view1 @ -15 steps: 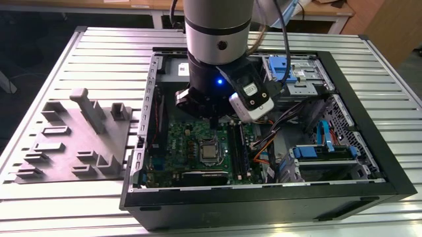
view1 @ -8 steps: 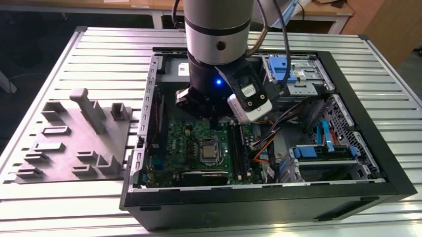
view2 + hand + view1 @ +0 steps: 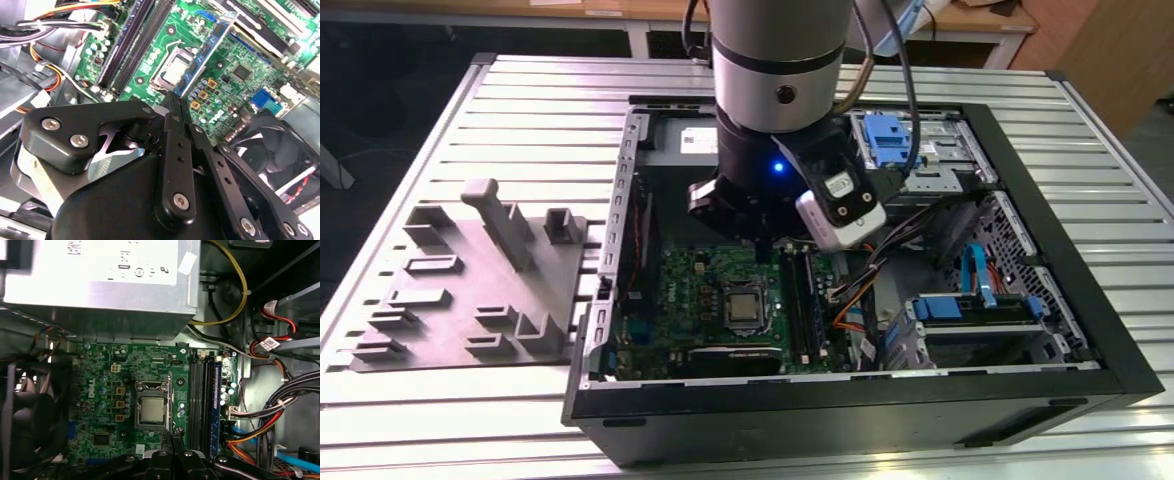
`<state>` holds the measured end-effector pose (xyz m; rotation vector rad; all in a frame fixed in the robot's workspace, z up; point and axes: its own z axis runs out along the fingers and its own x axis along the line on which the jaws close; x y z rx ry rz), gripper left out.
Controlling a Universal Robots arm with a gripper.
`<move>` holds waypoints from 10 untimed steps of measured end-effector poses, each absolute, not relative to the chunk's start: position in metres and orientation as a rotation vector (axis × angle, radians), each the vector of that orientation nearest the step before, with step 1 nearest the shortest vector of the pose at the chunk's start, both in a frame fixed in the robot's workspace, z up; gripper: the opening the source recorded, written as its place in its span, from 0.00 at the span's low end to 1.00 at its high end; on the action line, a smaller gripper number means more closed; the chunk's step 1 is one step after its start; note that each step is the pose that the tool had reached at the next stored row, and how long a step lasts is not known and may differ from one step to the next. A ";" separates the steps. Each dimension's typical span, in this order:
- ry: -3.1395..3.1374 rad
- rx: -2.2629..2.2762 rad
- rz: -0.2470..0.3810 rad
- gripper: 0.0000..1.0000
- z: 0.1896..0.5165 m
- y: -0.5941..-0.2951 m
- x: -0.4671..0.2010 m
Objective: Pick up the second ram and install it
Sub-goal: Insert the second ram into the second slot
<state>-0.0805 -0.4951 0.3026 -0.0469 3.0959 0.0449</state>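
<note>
Jaws are closed on the second ram [image 3: 207,50], with its thin board pinched between the two black fingers [image 3: 172,150]. The stick stands on its edge, and its long axis lies parallel to the black memory slots [image 3: 132,47]. In the second wrist view its row of black chips looks sideways, and the visible part reaches away from the fingertips. In the first wrist view the stick appears edge-on as a thin line over the slot-side border of the processor socket [image 3: 152,410]. So it hangs above the motherboard [image 3: 100,390], just beside the slots and not in one of them. A blue board [image 3: 216,405] stands in the slot farthest from the socket; the slots nearer to the socket are open.

Room is narrow. Beyond the slots a bundle of cables [image 3: 280,405] in black, orange and red comes near to the motherboard's edge. A round fan [image 3: 25,425] stands at the opposite side, and the silver power supply [image 3: 100,285] closes the far end.

In the exterior view the arm goes down into the open black case [image 3: 854,400], which lies on a ribbed metal counter [image 3: 520,90]. A grey moulded tray [image 3: 467,290] lies beside the case, at the exterior view's left.
</note>
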 end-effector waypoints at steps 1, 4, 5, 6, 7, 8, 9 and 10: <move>3.096 -0.047 0.045 0.12 0.302 -0.495 -0.079; 3.096 -0.047 0.045 0.12 0.300 -0.495 -0.076; 3.096 -0.047 0.045 0.12 0.298 -0.495 -0.075; 3.096 -0.047 0.045 0.12 0.297 -0.495 -0.075; 3.096 -0.047 0.045 0.12 0.296 -0.495 -0.074; 3.096 -0.047 0.045 0.12 0.295 -0.495 -0.074; 3.096 -0.047 0.045 0.12 0.294 -0.495 -0.073; 3.096 -0.047 0.045 0.12 0.293 -0.495 -0.073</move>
